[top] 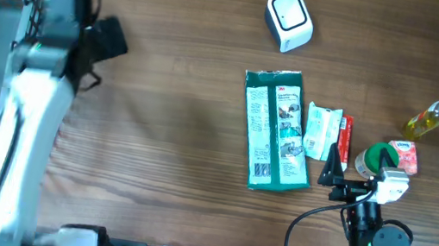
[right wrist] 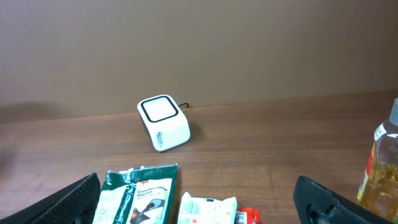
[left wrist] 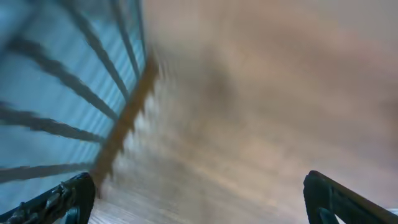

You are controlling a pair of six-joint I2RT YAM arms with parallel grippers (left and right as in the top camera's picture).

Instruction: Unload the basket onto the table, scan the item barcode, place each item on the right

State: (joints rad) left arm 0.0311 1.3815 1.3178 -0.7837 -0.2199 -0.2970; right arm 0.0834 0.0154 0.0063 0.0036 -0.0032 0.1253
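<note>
The left tool [left wrist: 199, 198] is held spread wide with nothing between its fingers, beside the grey wire basket [left wrist: 56, 87] at the left edge of the counter [top: 168, 115]. Its wrist view is blurred. The right tool [right wrist: 199, 204] is likewise spread and empty, raised over the right of the counter. A green 3M glove packet [top: 276, 130] lies flat mid-counter. A small white packet [top: 321, 131] and a red packet [top: 344, 142] are seen just beside it on the right. The white barcode scanner [top: 289, 20] is set beyond them, apart. A yellow oil bottle [top: 430, 118] stands further right.
</note>
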